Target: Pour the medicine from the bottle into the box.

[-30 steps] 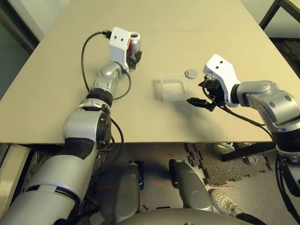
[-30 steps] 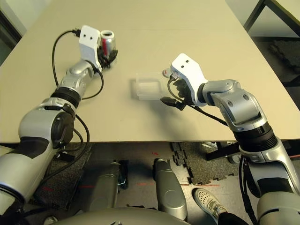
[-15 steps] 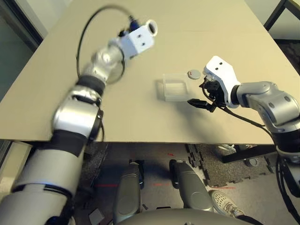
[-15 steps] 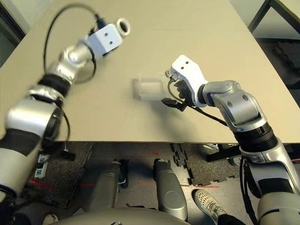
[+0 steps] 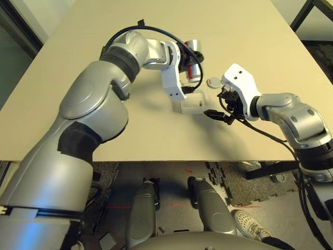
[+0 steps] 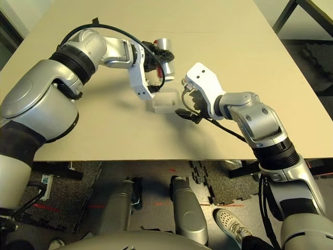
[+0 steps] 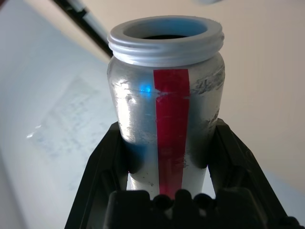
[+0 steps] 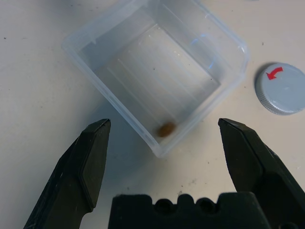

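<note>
One second separates the bottle's old spot, upright well toward the desk's left side, from its spot now: the left gripper (image 5: 188,66) has carried the bottle (image 5: 192,58) across and holds it tipped above the far edge of the box (image 5: 197,103). Fingers (image 7: 102,162) clamp the silvery body on both sides, mouth open and uncapped. The sweep was fast, since the arm shows blurred mid-swing half a second back.

One pill, the medicine (image 8: 166,129), lies inside the box, against the wall nearest the right gripper's camera. Judgement: the pour is done or nearly done; what is left is to right the bottle and set it down.

The cap (image 8: 279,88) rests on the desk just beside the box, on its right side, red arrow up. The right gripper (image 8: 169,157) hovers just short of the box with fingers spread wide and nothing between them; it has hardly moved over the second.

Hard to make out:
- bottle interior is dark, so any remaining contents cannot be told;
- in the head views the pill is too small to see, and the left wrist housing covers part of the box's left rim.
</note>
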